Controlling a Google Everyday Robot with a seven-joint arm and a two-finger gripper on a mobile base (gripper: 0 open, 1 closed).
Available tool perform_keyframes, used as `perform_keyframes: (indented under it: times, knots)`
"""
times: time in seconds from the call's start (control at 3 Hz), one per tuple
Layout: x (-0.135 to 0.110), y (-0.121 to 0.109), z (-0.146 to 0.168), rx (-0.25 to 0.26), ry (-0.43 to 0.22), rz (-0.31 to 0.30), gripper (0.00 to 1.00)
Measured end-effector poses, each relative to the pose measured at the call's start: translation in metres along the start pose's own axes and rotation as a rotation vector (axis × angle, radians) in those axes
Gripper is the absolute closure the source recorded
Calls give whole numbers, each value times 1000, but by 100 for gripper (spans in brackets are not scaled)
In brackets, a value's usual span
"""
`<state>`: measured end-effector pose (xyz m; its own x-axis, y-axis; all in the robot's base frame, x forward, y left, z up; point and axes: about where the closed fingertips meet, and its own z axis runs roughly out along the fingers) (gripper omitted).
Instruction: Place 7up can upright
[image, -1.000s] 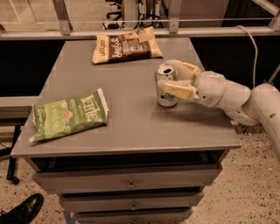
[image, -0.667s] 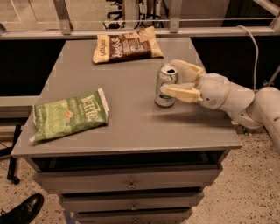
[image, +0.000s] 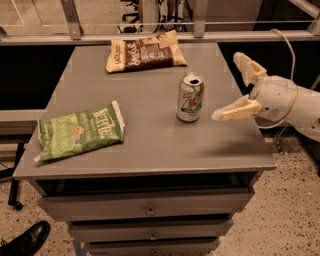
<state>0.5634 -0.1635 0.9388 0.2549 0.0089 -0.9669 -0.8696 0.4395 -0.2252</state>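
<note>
Silver and green aluminium with its red dot showing, the 7up can (image: 190, 97) stands upright on its base, mouth end up, on the right half of the grey counter (image: 150, 150), a little back from the front edge. From where I stand it looks settled, not leaning, with nothing touching it. I'd judge the placing itself is done, and all that is left is for the arm to get clear without knocking it. On its flat end on bare counter, well apart from both bags, it has nothing to tip against. Just to its right hangs the tool (image: 227, 86), spread wide and holding nothing. The near finger (image: 235, 110) points toward the can's lower side but stops short, with a clear gap between them. The far finger (image: 248, 67) is angled up and back, well off the can. That wide spread makes sense to me, since it leaves room on both sides of the can if the tool moves off. The white arm (image: 295, 105) reaches in from the right, over the counter's corner. Farther out, a green chip bag (image: 80, 132) lies flat near the front left, and a brown chip bag (image: 145, 51) lies at the back. Below the counter are drawers (image: 150, 210).
</note>
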Motion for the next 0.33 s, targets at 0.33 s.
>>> perform_keyframes:
  times: [0.33]
  knots:
    - [-3,0,-2,-2,6,-5,0]
